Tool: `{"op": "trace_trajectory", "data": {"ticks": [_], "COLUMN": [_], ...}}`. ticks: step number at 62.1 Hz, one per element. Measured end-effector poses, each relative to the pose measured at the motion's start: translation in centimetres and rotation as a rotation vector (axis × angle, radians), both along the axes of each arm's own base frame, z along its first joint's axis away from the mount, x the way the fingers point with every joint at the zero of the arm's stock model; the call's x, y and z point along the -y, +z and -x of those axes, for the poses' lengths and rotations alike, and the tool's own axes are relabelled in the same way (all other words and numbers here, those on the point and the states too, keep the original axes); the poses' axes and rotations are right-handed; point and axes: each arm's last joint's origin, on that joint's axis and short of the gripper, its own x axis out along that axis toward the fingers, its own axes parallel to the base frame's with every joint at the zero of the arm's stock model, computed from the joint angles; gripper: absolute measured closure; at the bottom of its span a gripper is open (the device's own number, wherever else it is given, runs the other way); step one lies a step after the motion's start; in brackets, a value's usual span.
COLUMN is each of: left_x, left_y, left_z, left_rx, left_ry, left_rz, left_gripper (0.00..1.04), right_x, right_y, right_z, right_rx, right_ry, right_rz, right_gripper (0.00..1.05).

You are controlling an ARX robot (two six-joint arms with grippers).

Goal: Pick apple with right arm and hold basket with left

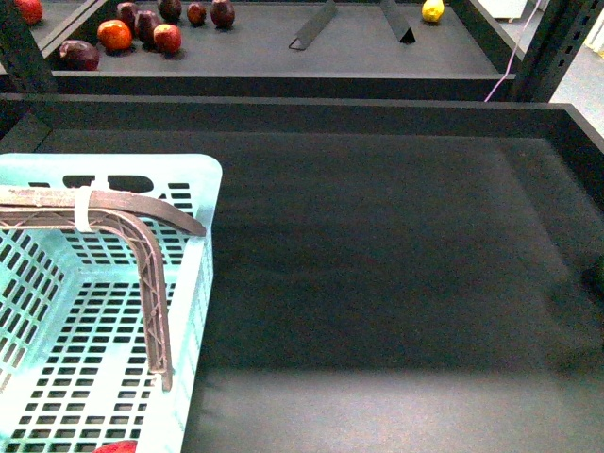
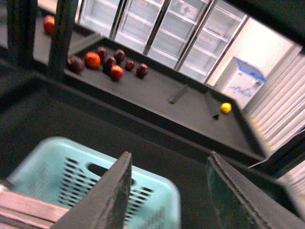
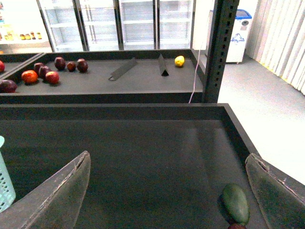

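The mint-turquoise basket [image 1: 193, 179] stands at the front left of the near dark tray, its brown ribbed handle [image 1: 151, 274] bound by a white zip tie [image 1: 84, 209]. A red sliver [image 1: 118, 446] shows on the basket floor at the frame edge; I cannot tell if it is the apple. My left gripper [image 2: 169, 157] is open short of the basket's far corner [image 2: 157, 191], touching nothing. My right gripper [image 3: 167, 157] is open and empty over the near tray's bare floor. Neither gripper shows in the front view.
The far tray [image 1: 283, 58] holds several red and dark fruits [image 1: 167, 38], an orange-red one [image 1: 115, 35], a yellow lemon [image 1: 432, 10] and two black dividers [image 1: 314, 26]. A green oval fruit [image 3: 234, 202] lies near my right finger. A black post [image 3: 220, 47] stands at the tray's right corner.
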Motion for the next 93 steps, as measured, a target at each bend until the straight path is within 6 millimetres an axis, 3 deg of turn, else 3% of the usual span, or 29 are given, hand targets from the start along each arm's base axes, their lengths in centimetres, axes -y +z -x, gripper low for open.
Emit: {"op": "trace_trajectory", "data": {"ticks": [6,15,28,44,93], "left_x": [-0.6,-1.1,-2.5,-2.5,-2.5], "left_y": [-0.8,-1.6,-2.3,-3.3,-3.6], "left_z": [0.9,2.0,3.2,4.3,7.2], "left_rx": [0.001,-0.004,-0.004,0.010,-0.005], "left_ry": [-0.002,-0.004,0.009,0.003,0.000], "left_rz": [-0.227,-0.315,-0.343,-0.348,-0.351], "left_gripper": [0.77,1.02,1.01,1.01,1.01], "right_x": [0.0,0.0,0.0,0.0,0.0], "right_y": [0.0,0.0,0.0,0.0,0.0], "right_z": [0.0,0.0,0.0,0.0,0.0], "right_rx": [0.000,0.000,0.000,0.000,0.000], "right_ry": [0.000,0.000,0.000,0.000,0.000], "right_rz": [0.000,0.000,0.000,0.000,0.000], "right_gripper": [0.09,0.09,0.09,0.09,0.09]}}
